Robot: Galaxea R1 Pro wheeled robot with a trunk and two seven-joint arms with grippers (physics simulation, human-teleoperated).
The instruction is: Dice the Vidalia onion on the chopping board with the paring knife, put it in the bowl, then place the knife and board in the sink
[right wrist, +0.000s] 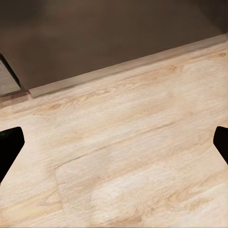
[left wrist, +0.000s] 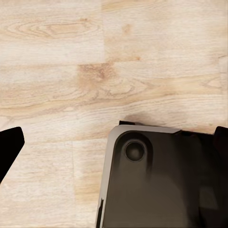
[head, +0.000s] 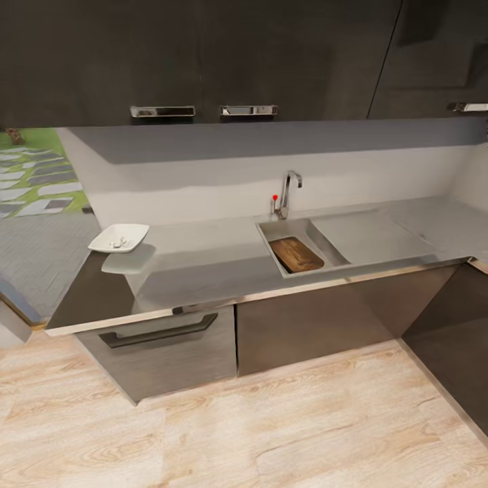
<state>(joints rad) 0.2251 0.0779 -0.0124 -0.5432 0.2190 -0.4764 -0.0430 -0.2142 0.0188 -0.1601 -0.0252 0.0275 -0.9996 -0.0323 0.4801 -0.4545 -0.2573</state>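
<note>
Head view: grainy brown chopping board (head: 296,254) lies in the steel sink (head: 332,238); both wrists' dark fingers (left wrist: 9,145) spread wide.

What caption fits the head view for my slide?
Chopping board lying in the sink; white bowl at the countertop's left end, holding small pale pieces.

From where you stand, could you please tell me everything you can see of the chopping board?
The chopping board is a rectangular dark-brown wooden board with visible lighter grain and rounded corners. It lies inside the basin of the sink, tilted, one long edge against the basin's left wall. Its handle slot is too small to make out. Nothing lies on it, and no knife can be made out beside it. The faucet stands behind it, at the basin's far rim.
</note>
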